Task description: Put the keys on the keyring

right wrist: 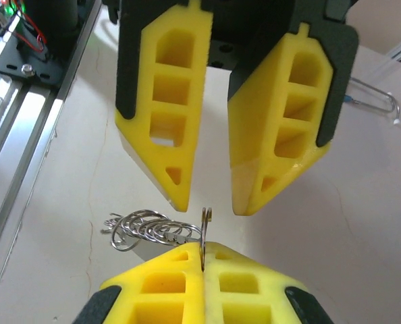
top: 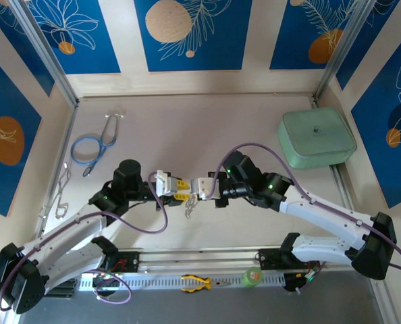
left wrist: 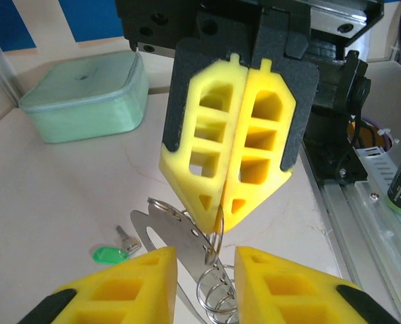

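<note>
Right hand (right wrist: 204, 255) clenched on the keyring (right wrist: 146, 229) by one silver ring, strap and other rings dangling, mid-frame in the top view. Left hand (left wrist: 206, 253) parted, empty, fingertips either side of that ring. Green-headed key (left wrist: 109, 254) lying on the worktop (left wrist: 65, 202), lower left of the left wrist view, unthreaded. Probably steadying the ring; next calls for closing the left hand on it and letting go with the right.

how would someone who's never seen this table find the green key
In the left wrist view, find the pale green lidded box on the table, then come down to the keyring pinched by the right gripper. The key lies flat on the table just left of it; its bright green head sets it apart from the bare silver rings.
</note>
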### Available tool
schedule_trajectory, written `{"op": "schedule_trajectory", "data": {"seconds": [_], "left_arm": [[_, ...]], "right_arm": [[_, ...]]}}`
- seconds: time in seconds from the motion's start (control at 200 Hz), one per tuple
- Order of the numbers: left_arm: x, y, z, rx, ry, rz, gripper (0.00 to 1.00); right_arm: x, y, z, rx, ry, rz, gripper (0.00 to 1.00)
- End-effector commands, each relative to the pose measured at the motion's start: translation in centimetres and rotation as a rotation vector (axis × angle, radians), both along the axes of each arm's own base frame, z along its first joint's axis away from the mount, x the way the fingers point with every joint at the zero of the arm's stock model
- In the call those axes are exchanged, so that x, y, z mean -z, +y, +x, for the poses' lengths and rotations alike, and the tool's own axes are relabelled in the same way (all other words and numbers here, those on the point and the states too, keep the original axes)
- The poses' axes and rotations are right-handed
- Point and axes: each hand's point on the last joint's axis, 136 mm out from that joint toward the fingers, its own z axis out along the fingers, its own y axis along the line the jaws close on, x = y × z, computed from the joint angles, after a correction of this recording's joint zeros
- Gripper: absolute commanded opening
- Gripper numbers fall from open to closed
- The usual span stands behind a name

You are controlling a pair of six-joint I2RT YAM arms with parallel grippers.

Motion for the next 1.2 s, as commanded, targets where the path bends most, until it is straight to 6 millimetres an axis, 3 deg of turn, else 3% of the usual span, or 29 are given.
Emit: {"op": "schedule_trajectory", "data": {"seconds": [0.0, 0.295, 0.575, 0.61, 0.71, 0.765, 0.945, 1.195], "left_arm": [[-1.2, -0.2, -0.2, 0.023, -0.048, -0.013, 0.27], [-0.8, -0.1, -0.4, 0.033, -0.046, 0.005, 0.23], [-1.2, -0.1, -0.2, 0.029, -0.073, 0.001, 0.0], [-1.3, -0.1, -0.2, 0.027, -0.08, 0.001, 0.0], [-1.4, -0.1, -0.1, 0.021, -0.106, -0.011, 0.0], [-1.7, -0.1, 0.0, 0.017, -0.128, -0.025, 0.0], [-2.5, -0.1, -0.7, 0.056, -0.227, -0.073, 0.0], [-2.5, -0.4, -1.5, 0.119, -0.266, -0.091, 0.0]], "right_arm": [[-1.8, 0.6, 0.1, -0.016, -0.04, 0.024, 0.0], [-2.4, 1.9, -0.5, -0.054, -0.006, 0.052, 0.0], [-2.4, 1.9, -1.5, -0.08, 0.048, 0.076, 0.0], [-2.7, 1.7, -1.5, -0.072, 0.073, 0.107, 0.01], [-4.0, 0.1, -1.3, -0.053, 0.176, 0.253, 0.23], [-4.0, -0.7, -1.4, -0.057, 0.218, 0.306, 0.28], [-2.0, -1.5, -1.9, -0.068, 0.267, 0.306, 0.27], [-1.8, -0.9, -2.0, -0.09, 0.221, 0.317, 0.23]]}}
